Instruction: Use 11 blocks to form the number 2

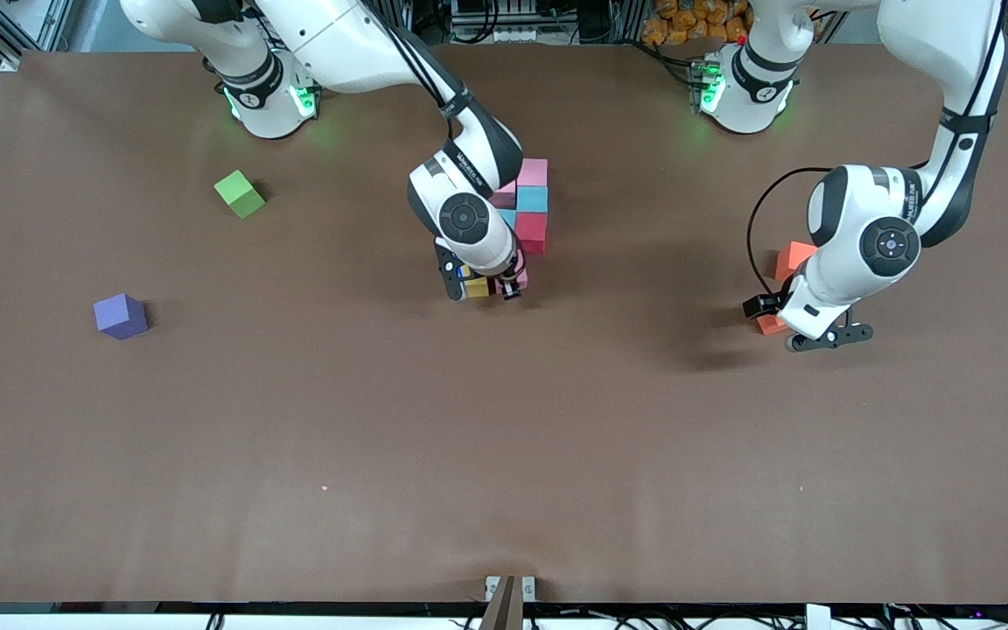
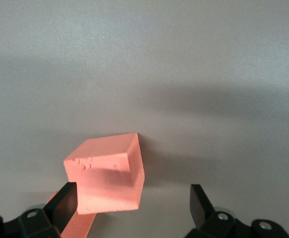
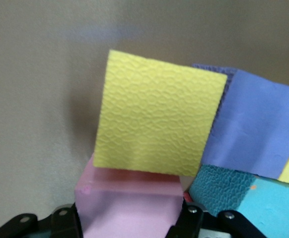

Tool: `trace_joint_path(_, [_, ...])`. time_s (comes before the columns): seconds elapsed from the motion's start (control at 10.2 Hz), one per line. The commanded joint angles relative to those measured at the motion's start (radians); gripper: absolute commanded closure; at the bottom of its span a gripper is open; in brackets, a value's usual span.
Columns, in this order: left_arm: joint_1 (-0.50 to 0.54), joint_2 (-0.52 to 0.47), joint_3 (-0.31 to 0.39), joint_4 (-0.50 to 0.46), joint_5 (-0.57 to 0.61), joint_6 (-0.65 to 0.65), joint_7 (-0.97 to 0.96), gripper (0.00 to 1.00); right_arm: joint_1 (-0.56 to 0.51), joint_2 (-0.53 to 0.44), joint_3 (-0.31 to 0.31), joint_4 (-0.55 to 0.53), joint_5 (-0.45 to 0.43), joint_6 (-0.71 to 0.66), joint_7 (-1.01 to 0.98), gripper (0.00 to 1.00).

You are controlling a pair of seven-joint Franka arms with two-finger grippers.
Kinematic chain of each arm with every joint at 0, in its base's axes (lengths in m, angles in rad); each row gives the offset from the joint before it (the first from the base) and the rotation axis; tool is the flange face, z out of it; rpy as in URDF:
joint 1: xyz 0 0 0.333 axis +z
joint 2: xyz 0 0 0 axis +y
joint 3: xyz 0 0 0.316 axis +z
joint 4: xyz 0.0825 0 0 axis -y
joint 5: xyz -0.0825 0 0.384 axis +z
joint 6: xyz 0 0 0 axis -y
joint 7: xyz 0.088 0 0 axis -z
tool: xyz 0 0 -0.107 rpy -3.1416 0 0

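Blocks are what it's all about, and the number 2 [image 1: 528,219] is growing mid-tabletop, nearer the robots' bases than the camera, part-hidden under the right arm. Right hand [image 1: 486,287] sits low at the figure's camera-side end, fingers clamped on a pink block [image 3: 129,206], with a yellow block [image 3: 157,121] touching it and purple and teal neighbours packed tight alongside. That's the danger: letting go or lifting out at a slant could drag the pink cube, nudge the yellow one and skew the rows.

Over at the left arm's end, the left hand [image 2: 133,203] hangs fully open around an orange block [image 2: 107,176], gripping nothing. The cube sits closer to one finger and looks turned against the jaw line, so closing now could twist it or pinch a corner.

The count: two orange, one loose purple block [image 1: 121,315] toward the right arm's end, one light green cube [image 1: 240,193] farther from the camera, and some eight visible in the figure, though I can't be sure.
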Motion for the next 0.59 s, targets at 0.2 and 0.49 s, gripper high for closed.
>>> trace_joint_path(0.2, [0.003, 0.029, 0.014, -0.023, 0.019, 0.041, 0.035, 0.0, 0.009, -0.037, -0.025, -0.036, -0.022, 0.001, 0.026, 0.64])
trace_joint_path(0.49, [0.003, 0.014, 0.051, -0.026, 0.019, 0.029, 0.09, 0.0, 0.016, -0.036, -0.034, -0.046, -0.022, 0.005, 0.044, 0.32])
